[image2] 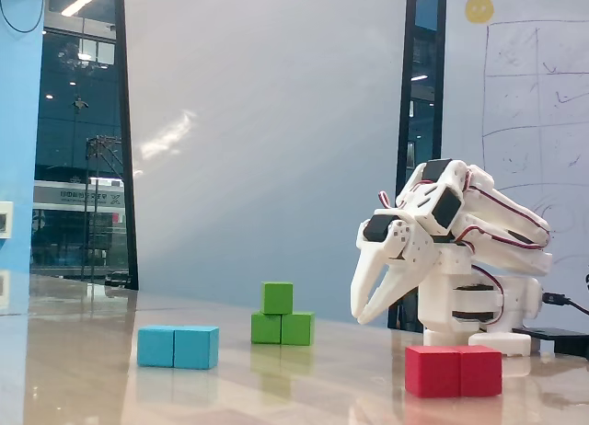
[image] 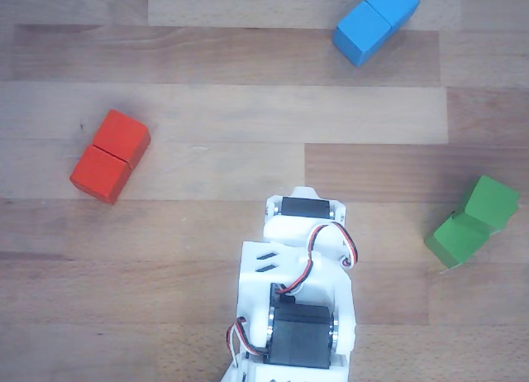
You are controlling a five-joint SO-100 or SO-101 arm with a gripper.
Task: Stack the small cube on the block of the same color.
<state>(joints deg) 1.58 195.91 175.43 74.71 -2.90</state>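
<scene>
Small green cube [image2: 277, 297] is sitting atop green block [image2: 282, 328] at frame centre; light, rigid, smooth-faced wood, best pinched across flat sides; tool [image2: 360, 316] is hanging released, empty.

No text, labels or numbers are legible in either view.

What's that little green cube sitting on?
The small cube sits on the green block, over its middle in the fixed view. The block rests on the table. The block's top under the cube is covered.
</scene>
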